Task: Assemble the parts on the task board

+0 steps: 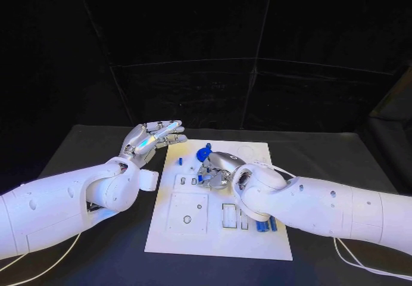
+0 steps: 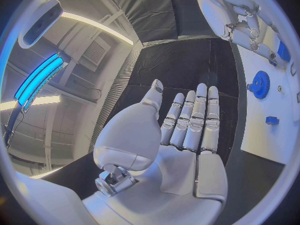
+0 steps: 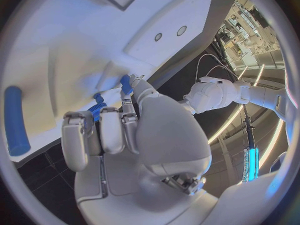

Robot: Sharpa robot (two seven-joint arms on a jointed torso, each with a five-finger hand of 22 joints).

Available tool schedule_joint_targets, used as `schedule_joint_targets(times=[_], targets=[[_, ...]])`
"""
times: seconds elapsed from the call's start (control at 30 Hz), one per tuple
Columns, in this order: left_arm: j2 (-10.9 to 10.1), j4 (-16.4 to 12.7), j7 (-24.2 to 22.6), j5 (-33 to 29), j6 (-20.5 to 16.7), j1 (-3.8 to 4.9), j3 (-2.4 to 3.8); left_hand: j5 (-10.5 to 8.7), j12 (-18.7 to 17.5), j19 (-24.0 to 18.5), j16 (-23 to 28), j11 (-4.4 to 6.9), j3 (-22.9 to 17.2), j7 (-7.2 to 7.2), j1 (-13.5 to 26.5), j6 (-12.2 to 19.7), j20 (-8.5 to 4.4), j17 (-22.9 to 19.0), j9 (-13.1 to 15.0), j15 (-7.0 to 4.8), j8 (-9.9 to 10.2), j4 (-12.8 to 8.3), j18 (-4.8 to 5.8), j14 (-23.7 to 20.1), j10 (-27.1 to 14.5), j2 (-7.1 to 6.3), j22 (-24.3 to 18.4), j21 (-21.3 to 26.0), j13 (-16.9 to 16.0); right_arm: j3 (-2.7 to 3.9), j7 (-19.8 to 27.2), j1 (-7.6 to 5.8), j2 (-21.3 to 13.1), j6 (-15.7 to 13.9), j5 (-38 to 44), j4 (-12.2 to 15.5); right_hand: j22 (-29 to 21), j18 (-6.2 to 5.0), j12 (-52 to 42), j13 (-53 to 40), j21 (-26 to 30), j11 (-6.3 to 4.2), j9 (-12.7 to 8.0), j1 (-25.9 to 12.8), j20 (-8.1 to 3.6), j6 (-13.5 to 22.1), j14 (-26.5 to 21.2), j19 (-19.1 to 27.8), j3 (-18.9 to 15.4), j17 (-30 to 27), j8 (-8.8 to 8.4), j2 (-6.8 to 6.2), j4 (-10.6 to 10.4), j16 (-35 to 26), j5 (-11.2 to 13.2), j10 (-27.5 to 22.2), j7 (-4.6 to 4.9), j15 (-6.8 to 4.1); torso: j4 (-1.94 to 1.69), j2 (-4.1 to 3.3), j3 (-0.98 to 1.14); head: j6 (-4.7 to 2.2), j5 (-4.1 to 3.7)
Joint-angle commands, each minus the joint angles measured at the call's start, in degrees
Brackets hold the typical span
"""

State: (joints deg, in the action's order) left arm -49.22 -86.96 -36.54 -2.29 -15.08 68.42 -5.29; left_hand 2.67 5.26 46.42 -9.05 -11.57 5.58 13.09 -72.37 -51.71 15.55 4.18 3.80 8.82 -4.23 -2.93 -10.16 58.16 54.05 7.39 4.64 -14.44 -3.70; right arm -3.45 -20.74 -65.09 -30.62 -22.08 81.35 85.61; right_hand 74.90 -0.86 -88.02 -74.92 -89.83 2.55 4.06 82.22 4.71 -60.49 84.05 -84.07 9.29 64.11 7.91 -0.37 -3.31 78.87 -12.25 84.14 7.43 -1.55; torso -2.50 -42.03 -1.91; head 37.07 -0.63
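At frame centre, the right silver hand [image 1: 217, 171] pinches a small, rigid, blue plastic peg [image 3: 125, 84], best held by its sides, over the white task board [image 1: 190, 233]; the left hand [image 1: 153, 139] hovers released.

Black table [image 1: 103, 238], surface matte, extends on all sides of the work area. Thin white cable [image 1: 361, 265] lies on it at the near right corner. Black curtain [image 1: 223, 47] behind.

White, rounded arm [image 1: 60, 202] shells are ending in silver hands [image 1: 153, 138]; thin white cables [image 1: 361, 262] are trailing beneath both forearms.
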Motion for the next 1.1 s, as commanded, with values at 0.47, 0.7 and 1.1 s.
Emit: schedule_joint_targets(times=[0.47,0.7,1.1], targets=[[0.1,0.1,-0.7,-0.3,0.3,0.15,0.05,0.16,-0.2,0.5,0.4,0.0,0.1,1.26,0.1,-0.4,0.0,-0.1,0.0,0.31,0.2,-0.4,-0.39,-0.1,0.1,0.45,-0.1,0.4,0.0,-0.4,-2.2,0.31,0.7,2.9,3.2,-0.4,15.1,0.86,0.0,-12.4,-0.2,-0.22,0.0,-1.0,-0.25,-0.6,1.8,-5.9,0.4,-0.2,-0.24,-0.61,0.1,0.0,-0.3,4.0,-0.26,-0.37,0.16,-0.1,0.23,0.6,0.82],[0.2,0.2,-0.7,-0.3,0.4,0.16,0.05,0.16,-0.2,0.5,0.4,0.0,0.1,1.26,0.1,-0.4,0.0,-0.1,0.0,0.31,0.2,-0.4,-0.39,-0.1,0.1,0.45,-0.1,0.4,0.0,-0.4,-3.0,0.31,0.9,4.5,3.5,-0.6,15.1,0.86,0.2,-12.2,-0.2,-0.06,-0.1,-1.6,-0.18,-0.2,1.8,-5.9,0.5,-0.5,-0.73,-1.18,0.1,-0.1,-0.2,3.8,-0.07,-0.26,0.13,-0.08,0.23,0.77,0.75],[0.2,0.5,-0.5,-0.3,0.7,0.15,0.05,0.16,-0.3,0.5,0.4,0.0,0.1,1.27,0.1,-0.4,0.0,-0.1,0.0,0.31,0.2,-0.4,-0.39,-0.1,0.1,0.46,-0.1,0.4,0.0,-0.4,-3.7,0.45,1.3,4.8,4.3,-1.1,15.1,0.86,1.0,-11.4,-0.2,0.76,-0.2,-3.8,0.39,2.0,1.6,-5.9,-0.4,-1.3,-2.5,-4.7,0.1,-0.3,-4.1,3.1,0.87,0.41,0.1,-0.06,0.21,0.96,0.86]])
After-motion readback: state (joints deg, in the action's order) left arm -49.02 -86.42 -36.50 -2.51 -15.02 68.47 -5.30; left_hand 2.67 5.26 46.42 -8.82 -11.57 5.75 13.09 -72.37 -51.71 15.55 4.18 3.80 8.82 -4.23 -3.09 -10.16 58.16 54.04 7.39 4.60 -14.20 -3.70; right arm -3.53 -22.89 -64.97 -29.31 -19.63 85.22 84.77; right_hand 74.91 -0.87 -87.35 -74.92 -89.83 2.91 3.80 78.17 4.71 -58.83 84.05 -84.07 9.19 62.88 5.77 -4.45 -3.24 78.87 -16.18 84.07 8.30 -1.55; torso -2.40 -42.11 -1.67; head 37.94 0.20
